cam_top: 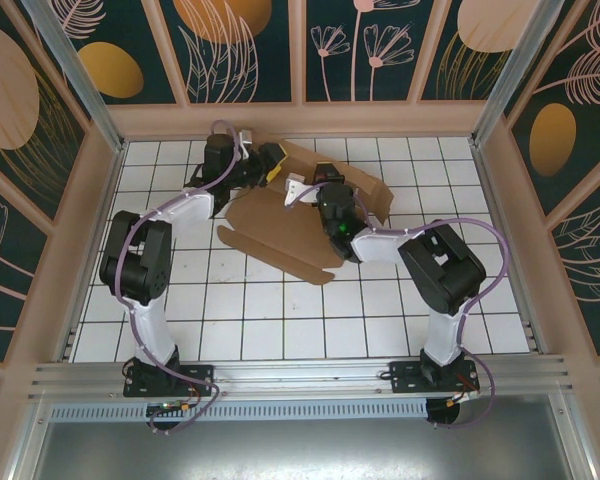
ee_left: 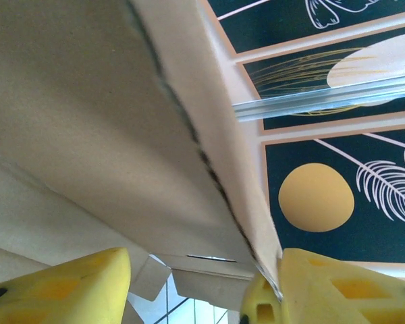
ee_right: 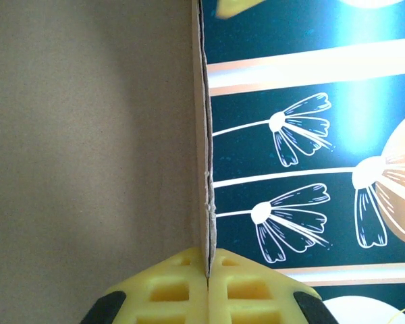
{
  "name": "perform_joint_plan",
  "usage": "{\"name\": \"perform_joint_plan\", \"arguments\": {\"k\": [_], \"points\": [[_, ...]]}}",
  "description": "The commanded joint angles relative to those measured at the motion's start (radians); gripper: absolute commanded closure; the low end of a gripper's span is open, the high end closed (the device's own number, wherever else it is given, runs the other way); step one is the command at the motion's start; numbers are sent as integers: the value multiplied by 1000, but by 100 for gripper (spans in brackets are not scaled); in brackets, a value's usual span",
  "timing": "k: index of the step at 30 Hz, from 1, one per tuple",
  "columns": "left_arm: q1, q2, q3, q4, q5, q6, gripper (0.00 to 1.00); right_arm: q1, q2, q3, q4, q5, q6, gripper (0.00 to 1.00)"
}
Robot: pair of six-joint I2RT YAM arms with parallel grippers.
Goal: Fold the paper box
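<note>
The paper box (cam_top: 280, 240) lay partly raised at the far centre of the table (cam_top: 280, 320). The right gripper (ee_right: 208, 280) pinched a panel edge, probably to steady it upright. The left gripper (ee_left: 206, 287), nearer the table's far left, stood spread around the same panel edge.

2 arms (cam_top: 145, 300), blk joints (cam_top: 135, 262), white links (cam_top: 152, 335), lilac cables (cam_top: 502, 258), yellow gripper pads (ee_right: 172, 290)

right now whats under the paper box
The white tiled table lies beneath the paper box; the left wrist view catches a sliver of tile under its raised side. Anything under the flat near panel is covered by cardboard.
</note>
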Motion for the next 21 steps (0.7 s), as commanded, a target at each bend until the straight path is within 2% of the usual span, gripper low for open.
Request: {"name": "perform_joint_plan", "arguments": {"k": [1, 9, 17, 21], "points": [[4, 33, 42, 88, 32, -27, 42, 18, 5, -6, 106, 12, -9, 100], [7, 82, 36, 190, 47, -73, 51, 34, 13, -17, 113, 1, -6, 100], [6, 102, 14, 280, 55, -118, 77, 42, 2, -65, 137, -18, -5, 100], [6, 102, 7, 305, 57, -126, 86, 43, -2, -97, 164, -33, 3, 100]]}}
